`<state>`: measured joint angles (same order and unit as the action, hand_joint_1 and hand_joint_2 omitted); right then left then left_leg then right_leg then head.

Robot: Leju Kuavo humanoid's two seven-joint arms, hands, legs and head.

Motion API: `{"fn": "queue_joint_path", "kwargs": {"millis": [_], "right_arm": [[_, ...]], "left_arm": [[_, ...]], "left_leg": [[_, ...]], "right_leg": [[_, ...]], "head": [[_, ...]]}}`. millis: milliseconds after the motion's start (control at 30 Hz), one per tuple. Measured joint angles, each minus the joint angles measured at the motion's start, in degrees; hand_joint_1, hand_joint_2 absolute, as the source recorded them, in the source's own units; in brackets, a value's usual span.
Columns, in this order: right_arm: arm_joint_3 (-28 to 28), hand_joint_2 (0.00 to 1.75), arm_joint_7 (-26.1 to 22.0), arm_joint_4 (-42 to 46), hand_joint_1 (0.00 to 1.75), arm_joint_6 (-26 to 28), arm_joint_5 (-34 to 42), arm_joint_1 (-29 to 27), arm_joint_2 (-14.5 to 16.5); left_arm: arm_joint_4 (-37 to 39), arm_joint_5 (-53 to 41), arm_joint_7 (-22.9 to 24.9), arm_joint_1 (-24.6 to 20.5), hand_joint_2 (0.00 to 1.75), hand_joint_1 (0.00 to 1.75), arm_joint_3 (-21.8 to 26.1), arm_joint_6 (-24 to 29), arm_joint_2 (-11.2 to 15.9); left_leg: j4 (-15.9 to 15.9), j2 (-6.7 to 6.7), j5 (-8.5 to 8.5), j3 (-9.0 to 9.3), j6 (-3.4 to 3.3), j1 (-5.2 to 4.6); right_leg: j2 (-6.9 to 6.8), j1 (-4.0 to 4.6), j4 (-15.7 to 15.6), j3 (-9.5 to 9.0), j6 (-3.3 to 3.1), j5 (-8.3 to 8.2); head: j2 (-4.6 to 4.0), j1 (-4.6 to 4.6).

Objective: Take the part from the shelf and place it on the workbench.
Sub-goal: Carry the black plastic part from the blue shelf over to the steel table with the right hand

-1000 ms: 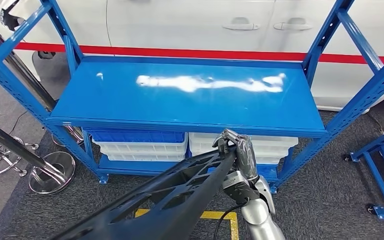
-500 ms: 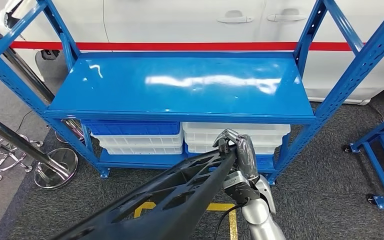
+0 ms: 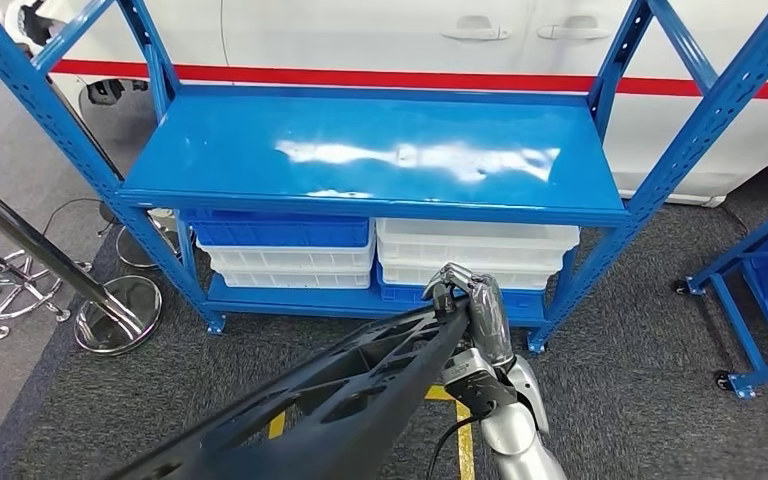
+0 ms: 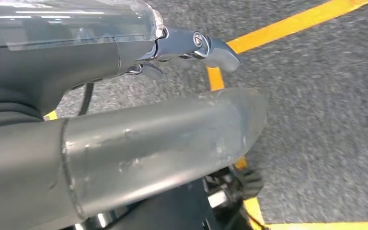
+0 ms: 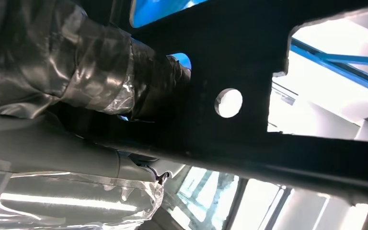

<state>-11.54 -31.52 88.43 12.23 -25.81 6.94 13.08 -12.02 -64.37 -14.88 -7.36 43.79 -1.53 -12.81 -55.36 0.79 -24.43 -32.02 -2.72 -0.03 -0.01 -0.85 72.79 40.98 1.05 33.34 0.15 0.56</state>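
Head view: a long black plastic part with cut-out openings [image 3: 350, 385] is held in front of the robot, above the dark grey carpet [image 3: 620, 400]. Its long axis runs diagonally, from the lower left of the picture up to the right, and the upper end points toward the blue metal shelf [image 3: 370, 160]. That upper end is gripped by the right hand [image 3: 475, 310], whose fingers [image 3: 450, 285] are wrapped over the edge of the part. The part is seen well apart from the shelf's top board and just in front of its lower level.

On the lower level of the shelf a blue plastic bin [image 3: 280, 233] is stacked on white plastic bins [image 3: 290, 268], and beside them further white bins [image 3: 475, 255] are stacked. A white car with a red stripe [image 3: 410, 40] stands behind the shelf. A chrome stand with a round base [image 3: 115, 315] is seen at the left, and a yellow floor line [image 3: 465, 450] lies under the right arm.

In the right wrist view the taped fingers [image 5: 105, 81] are clamped on the black part [image 5: 249, 62], next to a round hole in it.

In the left wrist view the left hand [image 4: 124, 124] is seen over the grey carpet and a yellow line [image 4: 292, 21]; whether its fingers are apart or together cannot be told.
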Motion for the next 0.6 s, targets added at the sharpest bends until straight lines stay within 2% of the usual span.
{"fn": "queue_joint_path", "kwargs": {"millis": [33,67,100,133,167,200,233,300,333,367,400,467,500,533,567,600], "right_arm": [[0.00,0.00,0.00,0.00,1.75,0.00,0.00,-0.14,-0.03],[0.00,0.00,0.00,0.01,1.75,0.01,0.00,-0.24,-0.05],[0.00,0.00,0.00,0.02,1.75,0.01,0.00,-0.27,-0.07],[0.00,0.00,0.00,0.03,1.75,0.01,0.01,-0.24,-0.07],[-0.01,0.00,-0.02,0.07,1.75,0.02,0.01,-0.24,-0.07],[-0.01,0.00,-0.04,0.11,1.75,0.03,0.02,-0.28,-0.07],[-0.02,0.00,-0.05,0.15,1.75,0.03,0.04,-0.31,-0.07],[-0.03,0.00,-0.08,0.20,1.75,0.03,0.07,-0.39,-0.08],[-0.04,0.00,-0.08,0.20,1.75,0.02,0.08,-0.37,-0.07],[-0.05,0.00,-0.08,0.21,1.75,0.02,0.08,-0.36,-0.06],[-0.06,0.00,-0.08,0.21,1.75,0.02,0.09,-0.35,-0.05],[-0.08,0.00,-0.09,0.21,1.75,0.01,0.11,-0.38,-0.03],[-0.09,0.00,-0.09,0.20,1.75,0.01,0.13,-0.42,-0.03],[-0.09,0.00,-0.09,0.20,1.75,0.01,0.13,-0.44,-0.03],[-0.09,0.00,-0.09,0.20,1.75,0.01,0.13,-0.47,-0.03],[-0.09,0.00,-0.09,0.21,1.75,0.01,0.13,-0.48,-0.03]], "left_arm": [[0.00,0.00,0.00,0.04,0.00,0.00,0.01,0.00,0.00],[0.00,0.00,0.00,0.06,0.00,0.00,0.01,0.00,0.00],[0.00,0.00,0.00,0.07,0.00,0.00,0.01,-0.01,0.00],[0.00,0.00,0.00,0.07,0.00,0.00,0.01,-0.01,0.00],[0.00,-0.01,0.00,0.08,0.00,0.00,0.01,-0.02,0.00],[0.00,-0.01,-0.01,0.09,0.00,0.00,0.01,-0.02,0.00],[0.00,-0.02,-0.01,0.10,0.00,0.00,0.01,-0.03,0.00],[0.00,-0.02,-0.01,0.15,0.00,0.00,0.01,-0.05,0.01],[0.00,-0.02,-0.01,0.19,0.00,0.00,0.01,-0.07,0.01],[0.00,-0.03,-0.01,0.24,0.00,0.00,0.01,-0.08,0.02],[0.00,-0.03,-0.01,0.26,0.00,0.00,0.01,-0.09,0.02],[0.00,-0.04,0.00,0.27,0.00,0.00,0.01,-0.09,0.02],[0.00,-0.04,0.00,0.27,0.00,0.00,0.01,-0.09,0.02],[0.00,-0.04,0.00,0.28,0.00,0.00,0.01,-0.09,0.02],[0.00,-0.04,0.00,0.29,0.00,0.00,0.01,-0.09,0.02],[0.00,-0.04,0.00,0.27,0.00,0.00,0.01,-0.09,0.02]], "left_leg": [[-0.28,0.03,0.54,-0.98,0.11,0.03],[-0.69,0.05,1.02,-2.04,0.27,0.09],[-1.22,0.05,1.39,-3.02,0.48,0.16],[-1.86,0.03,1.68,-3.97,0.73,0.18],[-2.50,0.01,1.91,-4.77,1.00,0.18],[-3.02,-0.02,2.18,-5.30,1.34,0.15],[-3.32,-0.05,2.52,-5.66,1.68,0.11],[-3.44,-0.12,3.14,-5.98,2.43,0.23],[-3.77,-0.18,2.61,-6.34,2.78,0.35],[-5.00,-0.24,0.98,-6.89,3.12,0.49],[-7.34,-0.28,-1.56,-7.69,3.44,0.63],[-14.49,-0.30,-7.01,-9.48,3.97,0.78],[-17.61,-0.30,-8.28,-9.90,4.13,0.81],[-19.24,-0.30,-8.31,-9.56,4.18,0.82],[-18.85,-0.31,-7.29,-8.25,4.12,0.81],[-16.27,-0.33,-5.79,-5.83,3.92,0.80]], "right_leg": [[-0.01,-0.06,1.34,-0.49,0.16,-0.39],[-0.02,-0.16,0.85,-1.90,0.30,-1.69],[-0.05,-0.31,-1.68,-4.26,0.40,-3.21],[-0.06,-0.41,-5.37,-7.01,0.45,-3.72],[-0.02,-0.33,-8.90,-9.43,0.25,-3.62],[0.04,-0.22,-11.48,-10.94,-0.05,-3.13],[0.13,-0.04,-12.78,-11.51,-0.48,-2.54],[0.16,0.08,-13.07,-11.02,-1.55,-3.10],[0.10,0.03,-13.11,-10.64,-2.07,-3.60],[0.00,-0.07,-13.24,-10.13,-2.58,-4.23],[-0.09,-0.17,-13.33,-9.50,-2.94,-4.90],[-0.13,-0.14,-13.27,-7.89,-3.18,-6.17],[-0.16,-0.11,-13.22,-7.05,-3.13,-6.79],[-0.18,-0.10,-13.16,-6.22,-3.07,-7.37],[-0.20,-0.09,-13.11,-5.47,-2.98,-7.91],[-0.19,-0.08,-13.08,-4.80,-2.85,-8.43]], "head": [[0.00,0.01],[0.00,0.01],[0.00,0.01],[0.00,0.01],[0.00,0.02],[0.00,0.03],[0.00,0.05],[0.00,0.05],[0.00,0.07],[0.00,0.05],[0.00,0.06],[0.00,0.06],[0.00,0.07],[0.00,0.07],[0.00,0.07],[0.00,0.07]]}}
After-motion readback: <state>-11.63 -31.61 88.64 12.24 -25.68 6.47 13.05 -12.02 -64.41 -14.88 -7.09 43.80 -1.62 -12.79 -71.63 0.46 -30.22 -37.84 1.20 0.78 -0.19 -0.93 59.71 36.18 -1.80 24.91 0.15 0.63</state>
